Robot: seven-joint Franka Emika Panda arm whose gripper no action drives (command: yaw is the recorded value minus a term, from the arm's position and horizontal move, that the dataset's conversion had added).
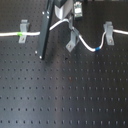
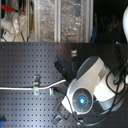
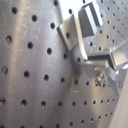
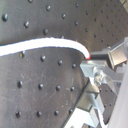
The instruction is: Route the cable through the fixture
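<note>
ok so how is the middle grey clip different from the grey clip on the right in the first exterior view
In the first exterior view, the middle fixture leans diagonally, while the right clip stands upright. The fixture sits lower in the picture, close under the hand; the right clip stands clear of it. The blue band on the cable lies between them. Both are small grey brackets on the black perforated board, with the white cable running past each.

Soft, blurry pictures throughout; overhead glare washes the perforated board in both wrist views.
</note>
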